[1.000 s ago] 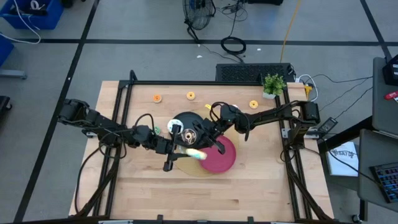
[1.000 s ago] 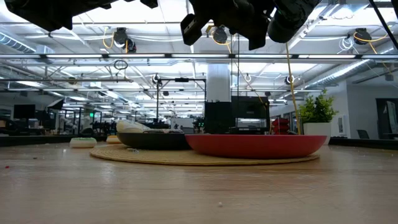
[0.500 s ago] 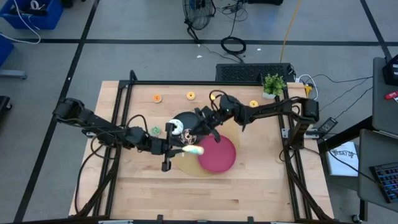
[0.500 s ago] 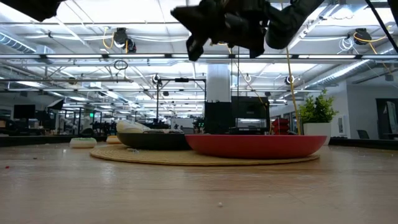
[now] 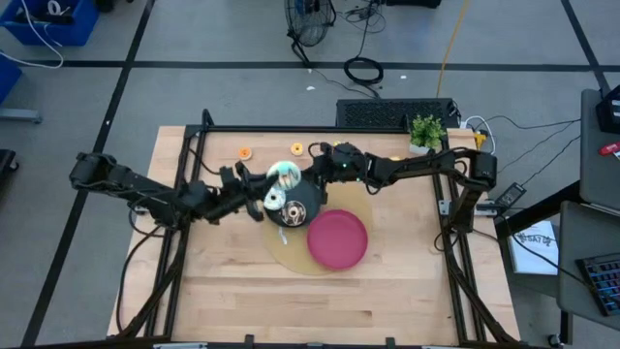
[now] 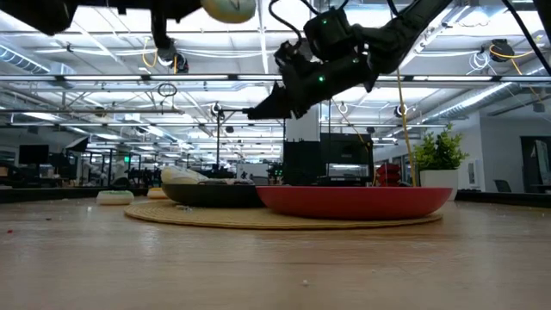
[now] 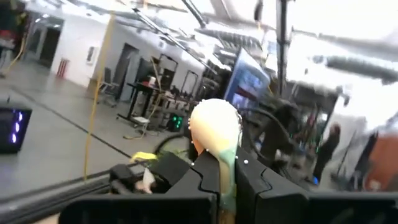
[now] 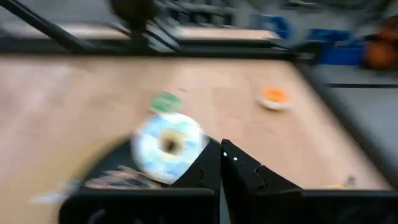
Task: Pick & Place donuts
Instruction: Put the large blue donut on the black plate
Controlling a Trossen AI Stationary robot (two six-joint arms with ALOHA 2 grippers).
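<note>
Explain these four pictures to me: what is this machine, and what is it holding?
It is a robot with two dark arms at a wooden table. One camera looks straight down, one sits at tabletop height, and one rides on each wrist. A black plate and a red plate lie on a round mat. Small toy donuts sit about, such as an orange donut. The left tool grips a pale, yellowish donut, raised above the table. The right tool hovers over the black plate.

Two slim dark jointed arms [image 5: 145, 189], black cabling, blocky black hand [image 7: 221, 180] fingers.
</note>
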